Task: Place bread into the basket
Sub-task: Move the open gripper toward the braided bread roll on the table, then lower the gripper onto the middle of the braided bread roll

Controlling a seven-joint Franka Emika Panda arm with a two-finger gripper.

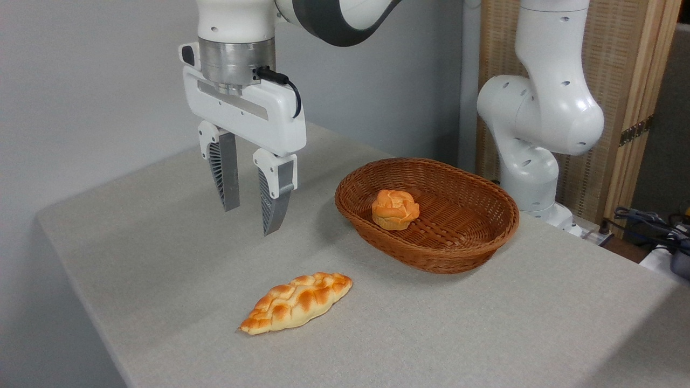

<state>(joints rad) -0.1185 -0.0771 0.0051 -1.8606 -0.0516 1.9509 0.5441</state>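
The bread [296, 303], a long braided golden loaf, lies on the grey table, pointing from lower left to upper right. The oval brown wicker basket [474, 245] sits to the right of centre with a small round orange bun [395, 209] inside it. My gripper [249, 220] hangs above the table, left of the basket and behind the loaf, well clear of both. Its two fingers point down with a gap between them and hold nothing.
The arm's white base [533, 161] stands behind the basket at the right. Cables [647, 221] lie beyond the table's right edge. The table's left edge drops off well clear of the loaf. A wooden screen [620, 81] stands at the back right.
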